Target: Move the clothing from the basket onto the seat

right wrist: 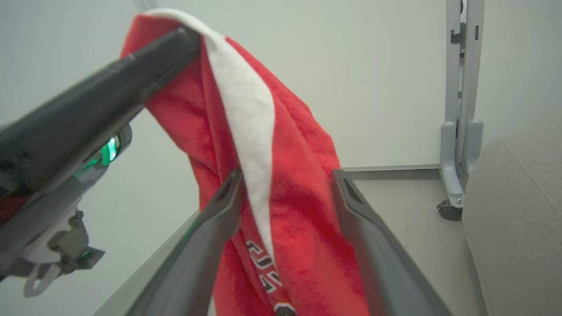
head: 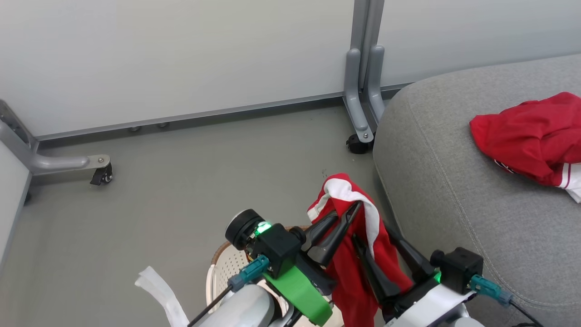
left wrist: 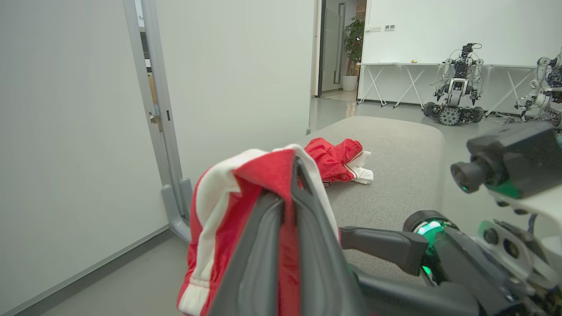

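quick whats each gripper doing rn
Left gripper: closed, holding the red jersey.
Right gripper: open, one finger on either side of the hanging jersey, not gripping it.

Grey floor (head: 181,181); pale partitions (head: 181,54) from 9 to 1 o'clock on castered feet (head: 362,129). Beyond, tables (left wrist: 386,64), perhaps a potted plant (left wrist: 353,41) by a doorway (left wrist: 336,52).
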